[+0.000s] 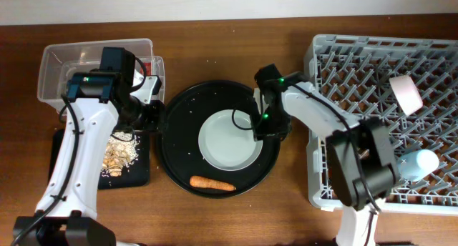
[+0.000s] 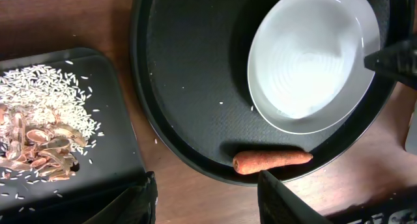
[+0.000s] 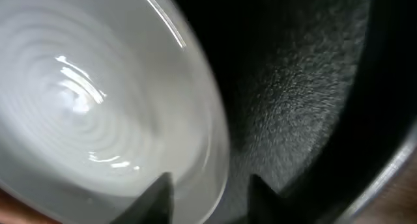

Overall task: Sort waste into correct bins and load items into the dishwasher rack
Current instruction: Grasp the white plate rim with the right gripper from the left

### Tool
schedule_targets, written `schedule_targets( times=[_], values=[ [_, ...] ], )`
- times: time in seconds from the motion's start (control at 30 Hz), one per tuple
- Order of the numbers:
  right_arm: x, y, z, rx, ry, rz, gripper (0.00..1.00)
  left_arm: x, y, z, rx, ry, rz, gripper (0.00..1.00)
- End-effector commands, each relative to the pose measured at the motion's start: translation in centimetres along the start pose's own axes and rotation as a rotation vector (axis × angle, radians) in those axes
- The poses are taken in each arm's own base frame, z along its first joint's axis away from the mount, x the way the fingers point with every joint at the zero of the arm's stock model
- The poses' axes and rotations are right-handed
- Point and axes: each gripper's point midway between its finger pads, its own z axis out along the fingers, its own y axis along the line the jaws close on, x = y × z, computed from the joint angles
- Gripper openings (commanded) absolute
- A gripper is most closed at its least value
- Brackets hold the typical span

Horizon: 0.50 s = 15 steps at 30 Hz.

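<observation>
Overhead, mid-table: pale grey round plate (image 1: 227, 140), lying flat inside the large round black tray (image 1: 179, 124), toward that tray's right side. Smooth and glossy up close in the wrist views, with faint concentric rings in the well, bright glints and a thin raised rim.

Just near of the plate, not touching it: small orange carrot (image 1: 212, 183), lengthwise left to right against the round tray's near rim, blunt end to the left. Scattered over the black surface: a few pale specks.

Right gripper (image 3: 212, 195) at the plate's right edge, jaws parted, one finger on either side of the rim; no clamping to be made out.

Left gripper (image 2: 208, 201) partly open, holding nothing, above the wood between the round tray and the shallow black tray (image 1: 139, 171). On that shallow tray: tan peanut shells (image 2: 39, 149) and pale rice-like crumbs (image 2: 45, 97).

Far left: clear tub (image 1: 61, 67). Right: grey dishwasher rack (image 1: 343, 60), with a white-pinkish cup (image 1: 406, 93) toward its far right and a light-blue cup (image 1: 418, 162) nearer.
</observation>
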Motion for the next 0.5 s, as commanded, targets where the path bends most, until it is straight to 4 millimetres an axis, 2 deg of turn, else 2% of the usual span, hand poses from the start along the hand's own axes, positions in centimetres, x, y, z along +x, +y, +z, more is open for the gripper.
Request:
schedule_targets(
  times=[0.0, 0.1, 0.2, 0.27, 0.33, 0.43, 0.47],
  values=[
    [0.1, 0.6, 1.1, 0.01, 0.022, -0.013, 0.21, -0.3, 0.1, -0.5, -0.004, -0.019, -0.006, 0.49],
    [0.0, 0.8, 1.1, 0.013, 0.016, -0.02, 0.06, -0.3, 0.1, -0.5, -0.004, -0.019, -0.006, 0.49],
    [0.1, 0.6, 1.0, 0.017, 0.018, -0.015, 0.04, -0.3, 0.1, -0.5, -0.004, -0.019, -0.007, 0.49],
    [-0.1, 0.2, 0.1, 0.014, 0.004, -0.002, 0.04, -0.3, 0.1, -0.5, -0.004, -0.02, -0.006, 0.49],
    [-0.7, -0.6, -2.9, 0.015, -0.057, 0.021, 0.04, -0.3, 0.1, -0.5, -0.004, -0.02, -0.006, 0.49],
    [-1.7, -3.1, -9.6, 0.107, -0.215, 0.057, 0.04, -0.3, 0.1, -0.5, -0.005, -0.02, -0.006, 0.49],
    [-1.8, -4.4, -12.7, 0.162, -0.291, 0.07, 0.04, -0.3, 0.1, -0.5, -0.005, -0.02, -0.006, 0.49]
  ],
)
